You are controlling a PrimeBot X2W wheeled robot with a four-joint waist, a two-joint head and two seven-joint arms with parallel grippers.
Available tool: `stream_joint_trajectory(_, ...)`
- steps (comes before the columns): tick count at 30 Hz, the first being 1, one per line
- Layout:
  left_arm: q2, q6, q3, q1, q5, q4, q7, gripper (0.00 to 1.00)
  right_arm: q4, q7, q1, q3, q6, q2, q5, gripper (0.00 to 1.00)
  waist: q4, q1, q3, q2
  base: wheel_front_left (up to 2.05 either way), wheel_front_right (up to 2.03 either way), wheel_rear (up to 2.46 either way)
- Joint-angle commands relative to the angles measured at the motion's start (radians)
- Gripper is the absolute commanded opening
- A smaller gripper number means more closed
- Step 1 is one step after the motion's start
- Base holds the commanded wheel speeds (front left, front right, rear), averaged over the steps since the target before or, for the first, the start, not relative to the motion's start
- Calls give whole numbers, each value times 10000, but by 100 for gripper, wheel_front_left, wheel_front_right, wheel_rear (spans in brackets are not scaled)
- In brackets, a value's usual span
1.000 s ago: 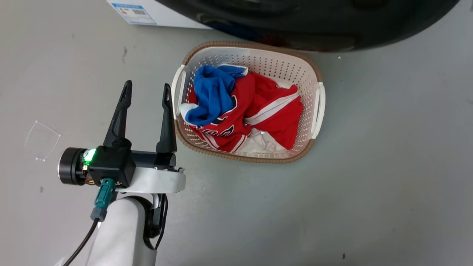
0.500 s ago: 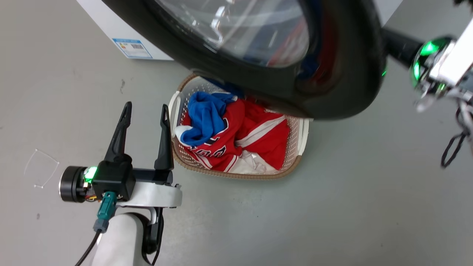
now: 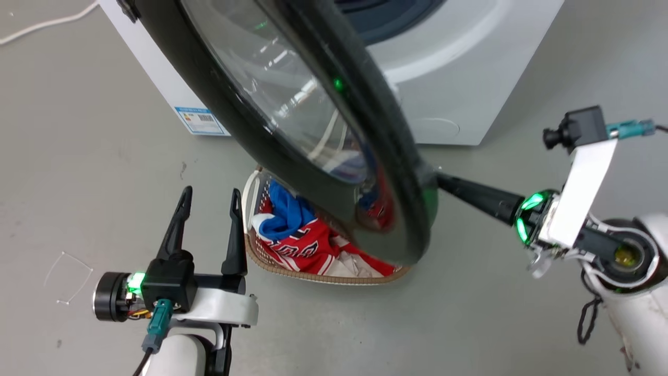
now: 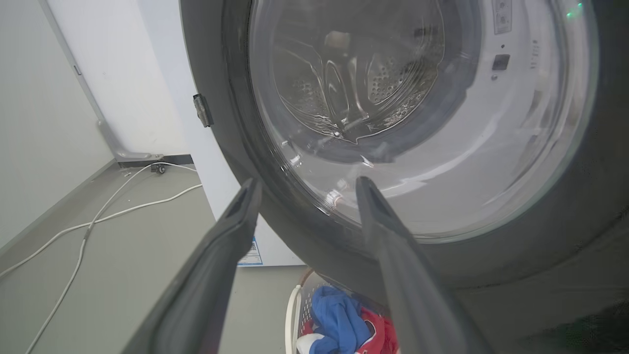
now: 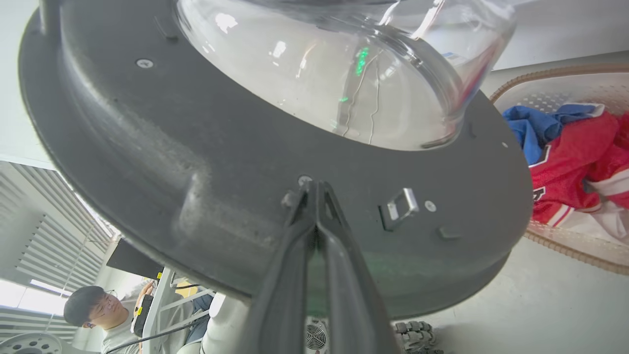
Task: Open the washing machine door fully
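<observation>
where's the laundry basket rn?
Head view, lower centre: the laundry basket sits on the floor before the washing machine, partly under the swung-out door, just right of the left end effector.

Left claw (image 3: 211,193): fingers spread wide, pointing up the head view, nothing between them.
Left forearm (image 3: 175,360): pale, at the bottom edge, lower left.
Right claw (image 3: 441,181): fingers pressed together into one dark wedge, aimed leftward.
Right wrist (image 3: 528,216): green ring lit, with the pale right forearm (image 3: 639,313) at lower right.
</observation>
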Motion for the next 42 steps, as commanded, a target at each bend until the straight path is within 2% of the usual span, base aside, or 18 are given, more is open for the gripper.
stream_joint_trajectory(1, 2, 24, -8, 88, -14, 12, -28, 100, -128, 22, 202, 109, 4, 95, 42, 0, 35, 1, -188, 0, 0, 0, 0)
stream_joint_trajectory(11, -5, 91, -157, 415, -44, 48, -28, 100, -810, 68, 1228, 931, 4, 561, 173, 0, 205, 1, -714, 0, 0, 0, 0)
stream_joint_trajectory(25, -9, 112, -245, 876, -49, 183, -28, 100, -467, 178, 1653, 1848, 4, 1127, 158, 0, 288, 1, -1305, 0, 0, 0, 0)
stream_joint_trajectory(35, 3, 65, -220, 1399, 44, 318, -28, 100, -517, -732, 2970, 1296, 4, 814, 320, 0, 112, 1, -2076, 0, 0, 0, 0)
stream_joint_trajectory(42, 34, 68, -222, 1721, 69, 346, -28, 100, -1027, -2621, 3925, 73, 4, 879, -43, 0, 13, 1, -2603, 0, 0, 0, 0)
